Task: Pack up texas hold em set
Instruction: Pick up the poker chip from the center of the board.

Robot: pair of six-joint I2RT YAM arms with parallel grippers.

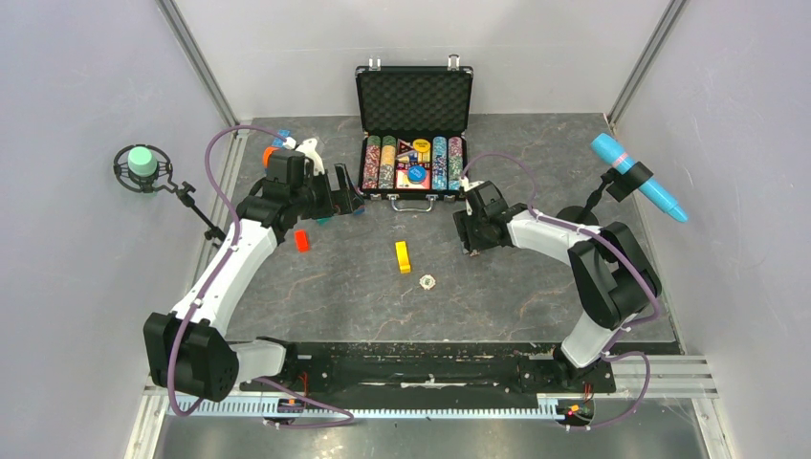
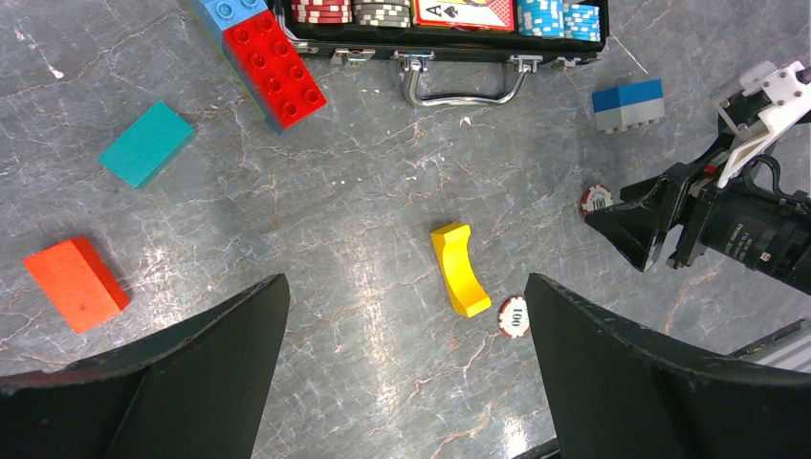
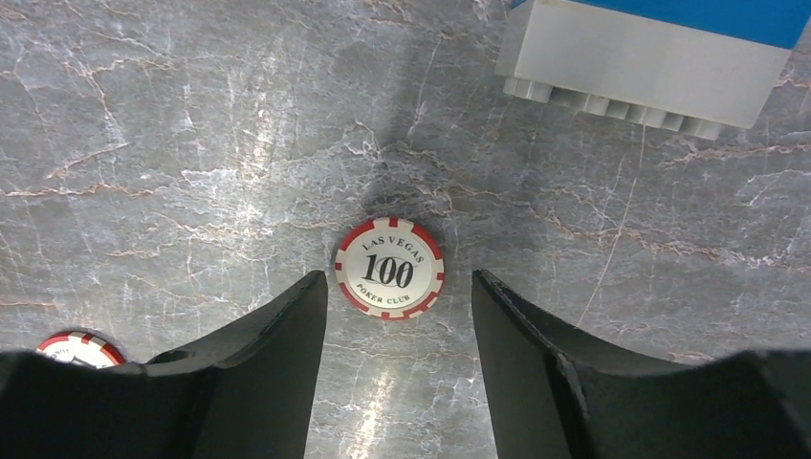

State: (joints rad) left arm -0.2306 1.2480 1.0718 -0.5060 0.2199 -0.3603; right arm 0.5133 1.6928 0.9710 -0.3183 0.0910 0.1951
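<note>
The black briefcase (image 1: 413,96) stands open at the back centre, grey foam in its lid and rows of coloured chips in its tray; its front edge and silver handle (image 2: 464,84) show in the left wrist view. A red-and-white "100" chip (image 3: 389,268) lies flat on the table just ahead of my right gripper (image 3: 397,282), which is open and low over it. A second such chip (image 2: 514,316) lies beside the yellow block (image 2: 459,268). My left gripper (image 2: 406,287) is open and empty, above the table left of the case.
Red brick (image 2: 274,67) and blue brick (image 2: 225,11) lie by the case's left corner. A teal block (image 2: 145,143) and an orange block (image 2: 75,283) lie to the left. A blue-and-grey brick (image 3: 660,57) lies just beyond my right gripper.
</note>
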